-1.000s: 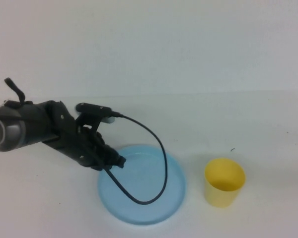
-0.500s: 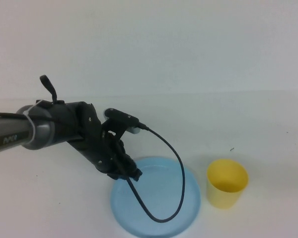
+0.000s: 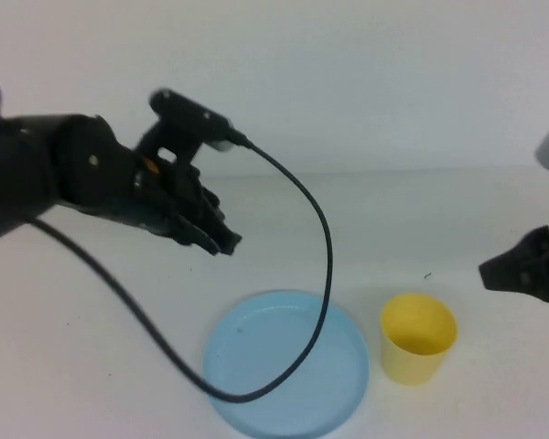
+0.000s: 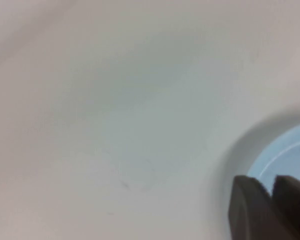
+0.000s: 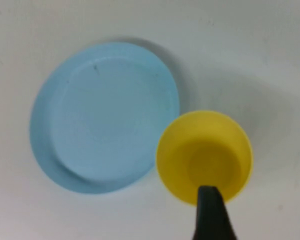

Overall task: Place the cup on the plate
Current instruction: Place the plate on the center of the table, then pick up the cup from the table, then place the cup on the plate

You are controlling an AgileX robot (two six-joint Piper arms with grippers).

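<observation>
The yellow cup (image 3: 418,337) stands upright on the white table, just right of the light-blue plate (image 3: 288,375), close to its rim. The plate has nothing on it. My left gripper (image 3: 227,242) hangs shut and empty in the air behind and left of the plate. In the left wrist view its fingertips (image 4: 270,181) sit near the plate's edge (image 4: 296,150). My right gripper (image 3: 488,271) enters from the right edge, open and empty, above and right of the cup. In the right wrist view its tip (image 5: 210,192) overlaps the cup's rim (image 5: 204,155), beside the plate (image 5: 105,117).
A black cable (image 3: 322,274) hangs from the left wrist camera and loops down over the plate's front. The white table (image 3: 91,384) stretches to a pale back wall. A small dark speck (image 3: 428,275) lies behind the cup.
My left gripper has lifted off the plate's left rim and moved up and back. The plate ended slightly further right and nearer. My right gripper has come into view at the right.
</observation>
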